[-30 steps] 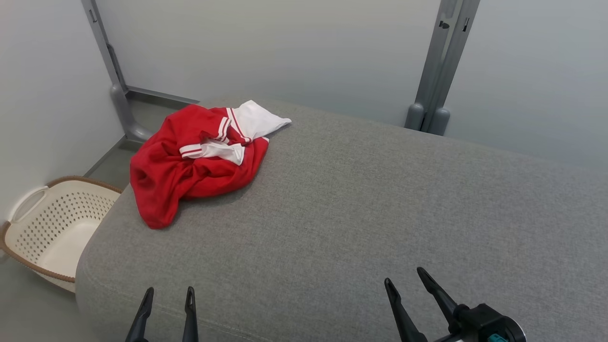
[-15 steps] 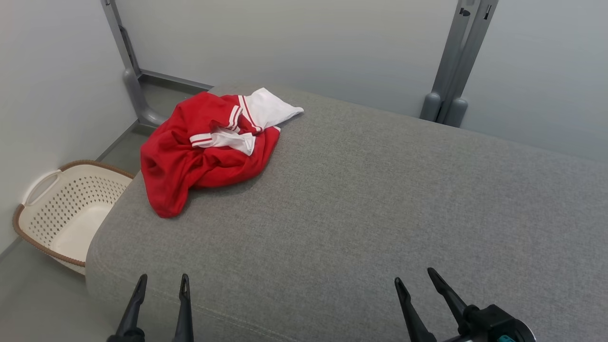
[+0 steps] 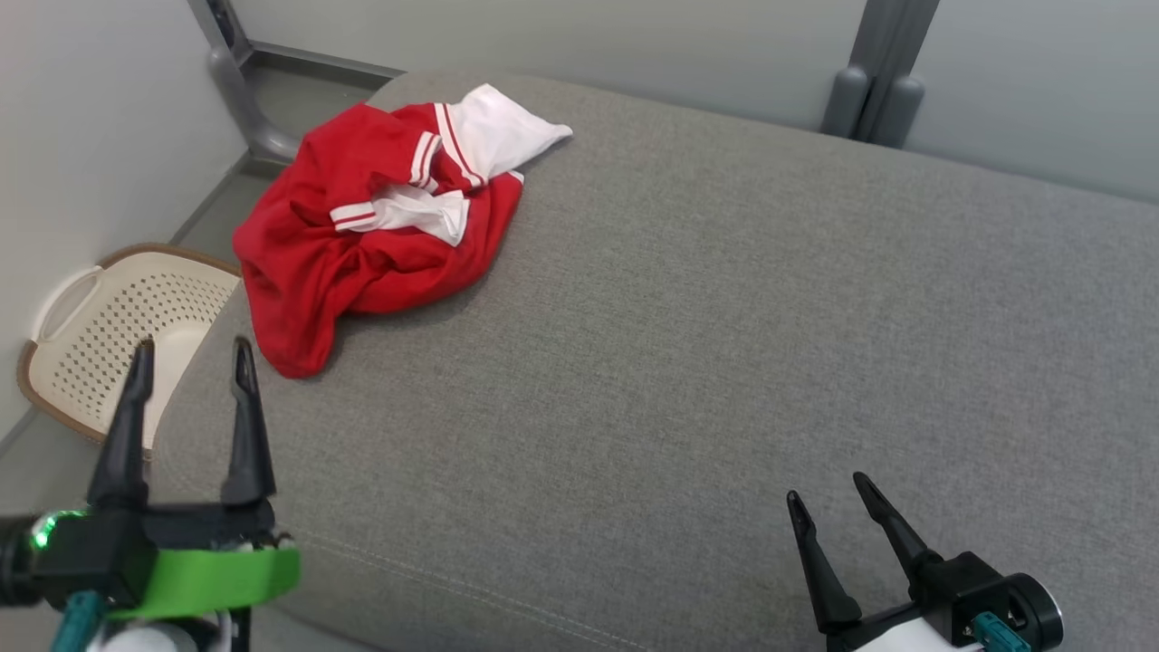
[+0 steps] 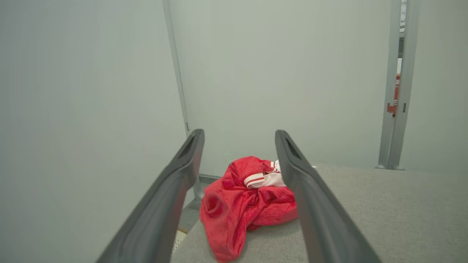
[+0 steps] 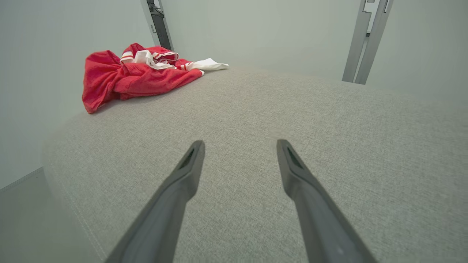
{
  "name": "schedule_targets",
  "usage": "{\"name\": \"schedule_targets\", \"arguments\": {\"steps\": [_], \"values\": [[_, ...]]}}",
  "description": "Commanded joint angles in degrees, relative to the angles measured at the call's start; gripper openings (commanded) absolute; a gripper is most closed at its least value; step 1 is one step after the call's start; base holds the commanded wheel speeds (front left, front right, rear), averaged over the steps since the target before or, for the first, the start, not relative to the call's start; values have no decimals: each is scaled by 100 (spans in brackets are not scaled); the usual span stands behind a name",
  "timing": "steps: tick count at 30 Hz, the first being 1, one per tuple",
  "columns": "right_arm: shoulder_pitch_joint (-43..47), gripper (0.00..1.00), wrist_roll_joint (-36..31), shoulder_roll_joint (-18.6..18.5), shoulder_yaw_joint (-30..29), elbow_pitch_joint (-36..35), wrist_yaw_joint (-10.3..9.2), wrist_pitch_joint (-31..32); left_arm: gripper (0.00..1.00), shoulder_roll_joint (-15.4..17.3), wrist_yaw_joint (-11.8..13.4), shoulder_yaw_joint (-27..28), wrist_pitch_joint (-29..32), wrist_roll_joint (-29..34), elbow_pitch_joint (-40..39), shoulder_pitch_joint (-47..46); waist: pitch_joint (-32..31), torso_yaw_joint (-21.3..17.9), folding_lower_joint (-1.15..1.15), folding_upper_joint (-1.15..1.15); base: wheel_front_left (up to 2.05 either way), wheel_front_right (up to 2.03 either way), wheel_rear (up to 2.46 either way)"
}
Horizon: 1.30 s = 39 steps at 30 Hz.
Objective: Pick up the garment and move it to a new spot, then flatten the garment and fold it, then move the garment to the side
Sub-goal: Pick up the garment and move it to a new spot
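Grey surface (image 3: 724,317), crumpled garment (image 3: 362,254), left end effector (image 3: 192,344) released, right end effector (image 3: 826,486) released

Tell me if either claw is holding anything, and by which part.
Nothing is held. The left claw and right claw are both open and empty, well short of the crumpled red garment on the grey cushion.

left claw (image 3: 192,346) upright, jaws apart, empty, right claw (image 3: 827,488) tilted, jaws apart, empty
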Motion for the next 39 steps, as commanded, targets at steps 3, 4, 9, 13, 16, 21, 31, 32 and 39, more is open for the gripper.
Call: {"name": "schedule_targets", "arguments": {"steps": [3,4,9,13,16,21,31,32,39], "values": [[-144,100,-122,-24,-86,-58,3,-18,100,349,-127,126,4,-101,152,-706,492,-172,0,0,0,0,0],[-169,100,-166,-24,-112,-70,3,-17,100,488,-164,118,5,-130,361,-937,565,-173,0,0,0,0,0],[-348,100,-299,-110,-186,-147,2,-17,100,1287,-240,-268,210,-330,1497,-2388,948,-246,0,0,0,0,0],[-480,100,-344,-255,-252,-284,3,-18,100,1797,-242,-910,1068,-1010,2461,-3500,1262,-382,0,0,0,0,0],[-614,100,-399,-375,-350,-544,2,-17,100,2106,-243,-1463,1790,-1694,3078,-4221,1505,-524,0,0,0,0,0],[-726,100,-415,-487,-507,-1034,2,-17,100,2396,-240,-2155,2697,-2704,3852,-4986,1787,-760,0,0,0,0,0],[-856,100,-322,-710,-472,-1663,2,-17,100,2698,-239,-3212,3211,-3431,4985,-5747,2271,-1079,0,0,0,0,0],[-853,100,-312,-720,-490,-1687,2,-17,100,2736,-239,-3299,3200,-3390,5088,-5799,2312,-1089,0,0,0,0,0],[-892,100,-283,-770,-569,-1806,2,-17,100,2732,-214,-3690,2875,-3044,6036,-6217,2564,-1106,0,0,0,0,0]]}}
